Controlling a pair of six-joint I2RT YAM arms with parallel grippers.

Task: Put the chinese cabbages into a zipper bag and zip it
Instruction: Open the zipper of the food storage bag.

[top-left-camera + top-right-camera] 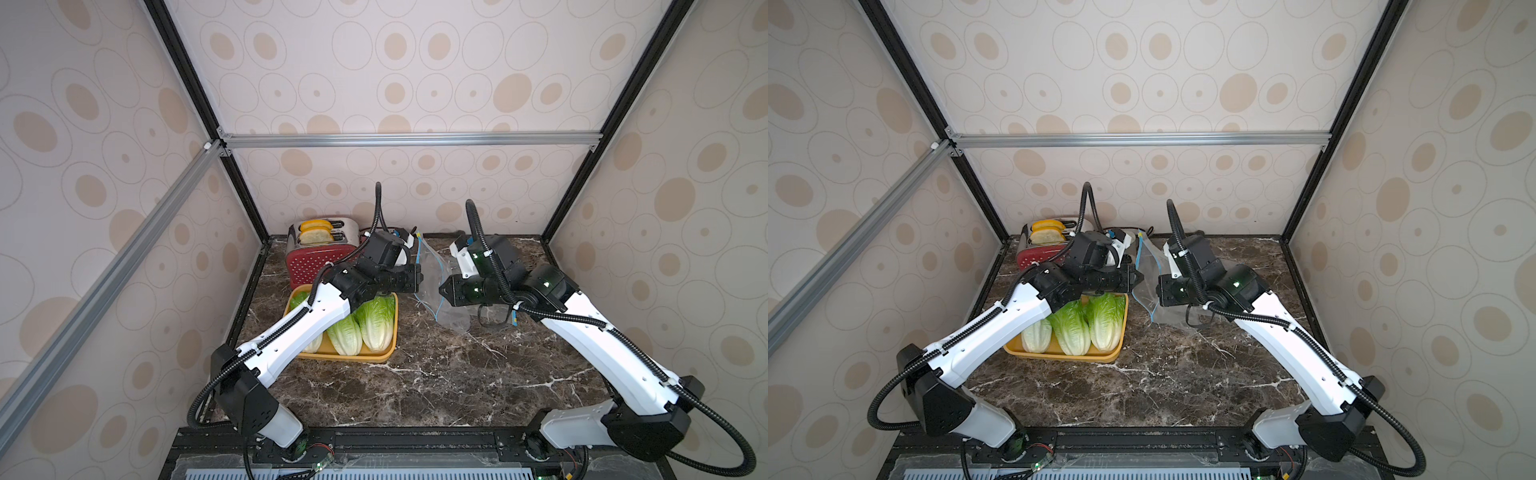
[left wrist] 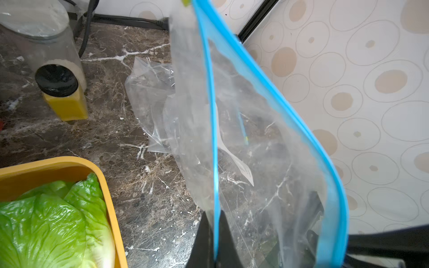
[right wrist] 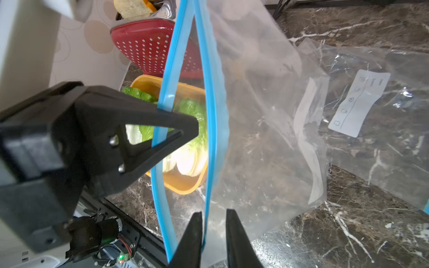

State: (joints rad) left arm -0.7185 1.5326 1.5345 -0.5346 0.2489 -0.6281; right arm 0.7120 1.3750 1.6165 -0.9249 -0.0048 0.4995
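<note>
So that the zipper bag (image 2: 255, 139) gapes, one rim is clamped in left gripper (image 2: 214, 215), the other straddled by parted right gripper (image 3: 213, 212)

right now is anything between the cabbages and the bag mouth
No object lies between the chinese cabbages in the yellow tray and the zipper bag. But the left arm hangs over the tray, and the left gripper is shut on one blue lip, the right gripper open around the other.

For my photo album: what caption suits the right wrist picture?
The left end effector pinches the zipper bag by its rim, cabbages waiting in the yellow tray.
</note>
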